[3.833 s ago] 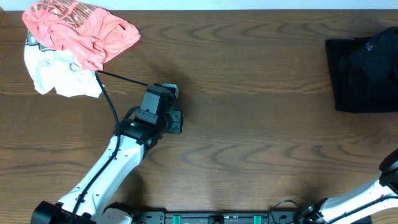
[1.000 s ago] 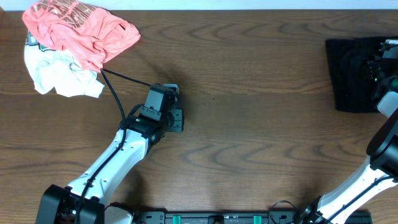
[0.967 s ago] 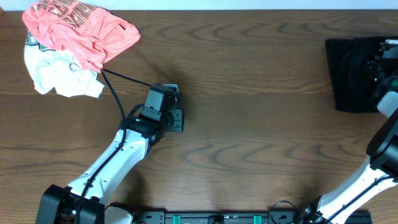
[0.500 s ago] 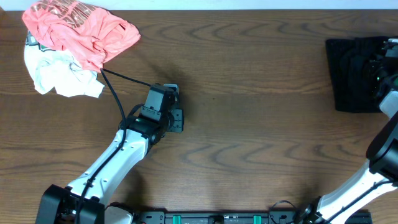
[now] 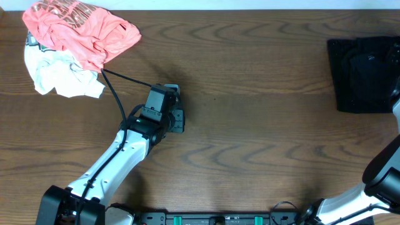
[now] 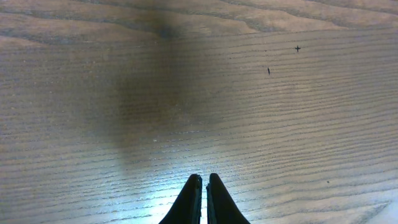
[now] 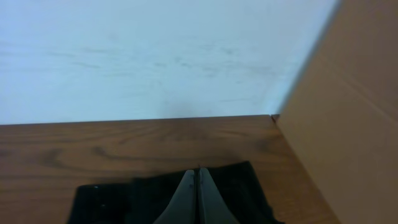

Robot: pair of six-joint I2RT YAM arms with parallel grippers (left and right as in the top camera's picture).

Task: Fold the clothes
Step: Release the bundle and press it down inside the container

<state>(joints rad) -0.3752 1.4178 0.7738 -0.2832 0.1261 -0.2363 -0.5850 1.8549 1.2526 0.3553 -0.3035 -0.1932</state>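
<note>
**Overhead.** The black clothes (image 5: 359, 75) lie flat on the table (image 5: 262, 144) at its far right. They form a folded dark block, and its left edge runs parallel to the table's short side. The right part is cut off by the frame edge, so I cannot tell the long axis here. No opening or collar is legible, so I cannot say which way the block points. At the far left corner a pink shirt (image 5: 81, 28) lies crumpled, overlapping a white garment (image 5: 59, 76). Both are well apart from the black block. My left claw (image 5: 170, 91) sits over bare wood left of centre, with a black cable (image 5: 125, 78) trailing toward the pile. My right claw itself is not clear in this view. Only the right arm (image 5: 381, 181) shows, at the right edge.

**Left wrist.** The left claw (image 6: 203, 198) is pinched closed with its tips together and nothing between them. Below it there is only wood grain, a shadow patch and two small dark marks (image 6: 297, 48).

**Right wrist.** The right claw (image 7: 198, 190) is closed tip to tip, holding nothing, directly above the black clothes (image 7: 112, 199). Here the block spans left to right along the bottom of the frame. Beyond it are a strip of table, the pale wall (image 7: 155, 56) and, at right, a tan panel (image 7: 348, 124). I cannot tell whether that panel belongs to a box.
</note>
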